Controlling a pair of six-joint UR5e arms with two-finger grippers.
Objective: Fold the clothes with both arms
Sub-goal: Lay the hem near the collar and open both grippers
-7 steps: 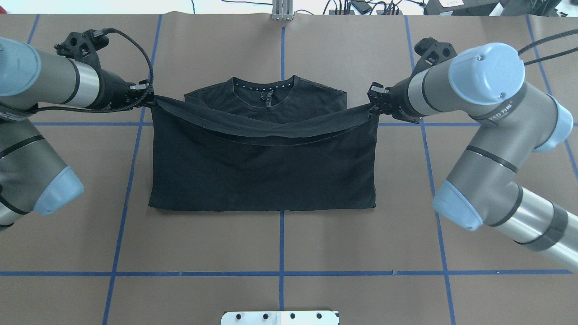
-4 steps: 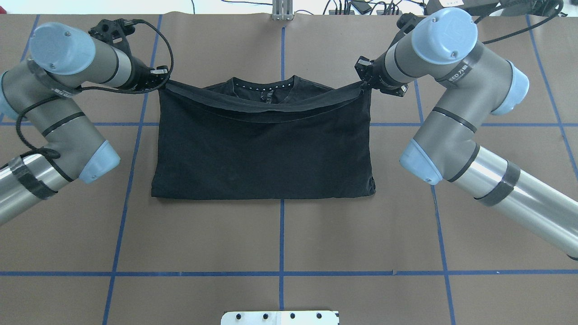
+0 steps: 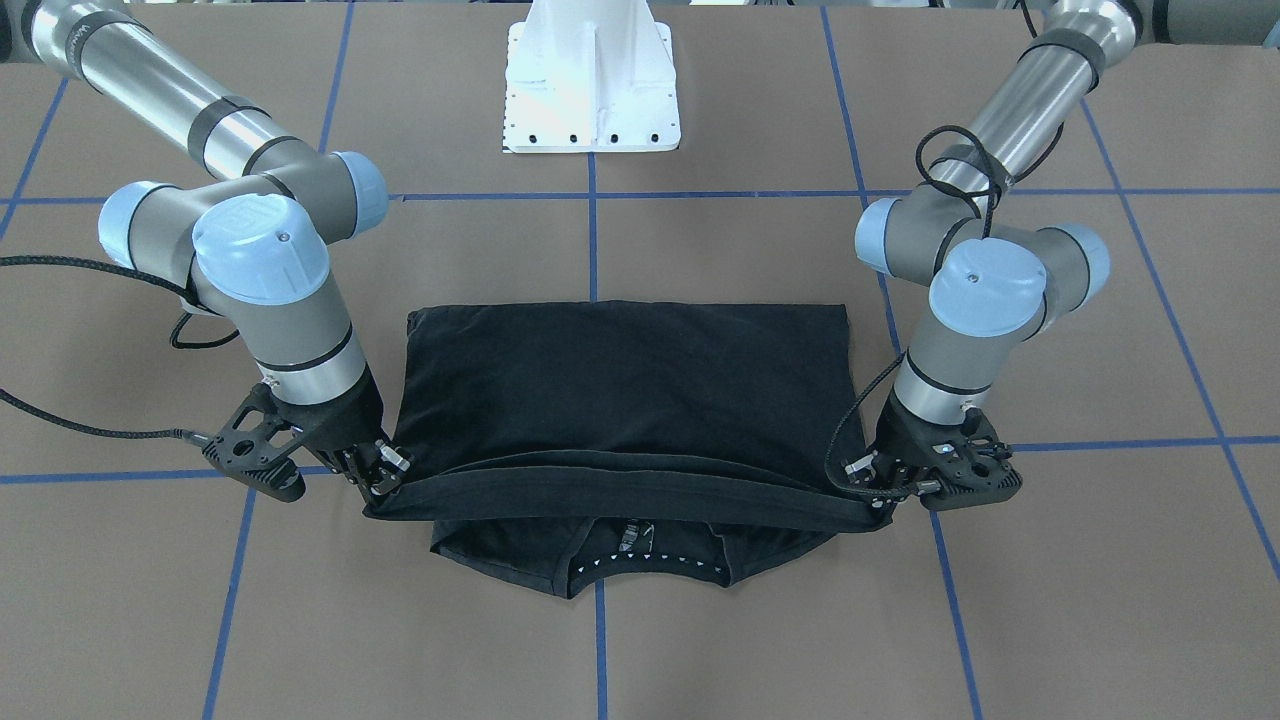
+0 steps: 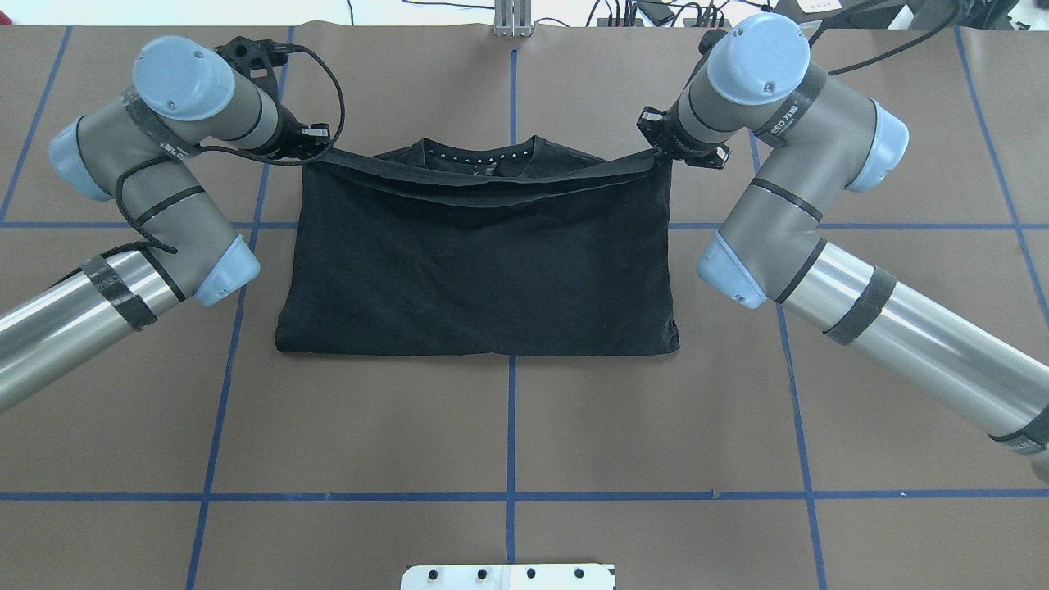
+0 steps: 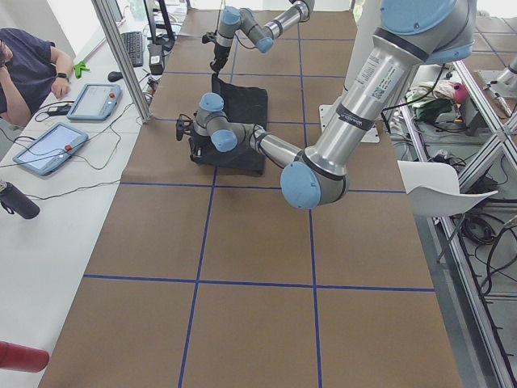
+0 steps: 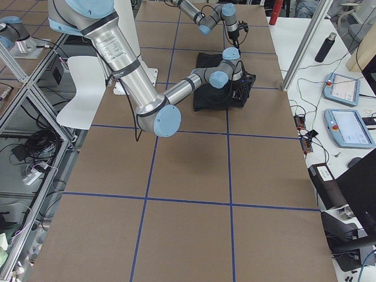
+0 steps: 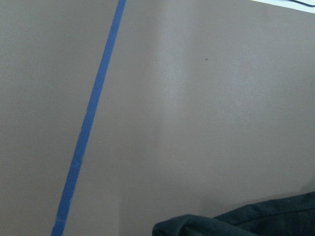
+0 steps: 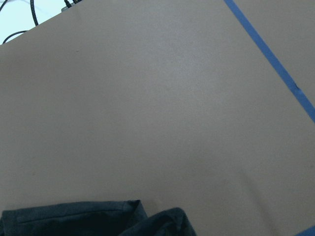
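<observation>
Overhead exterior: nearest the robot, the black T-shirt lies on the counter, its folded edge flat across the centre tape line. Farther out, the left claw and right claw are each clamped on a corner of the raised hem, which sags slightly between them just short of the collar. Best to keep both claws level, carry the hem evenly up to the collar, lower it, then release. Since half a second ago the hem has advanced, hiding more of the shoulders.
</observation>
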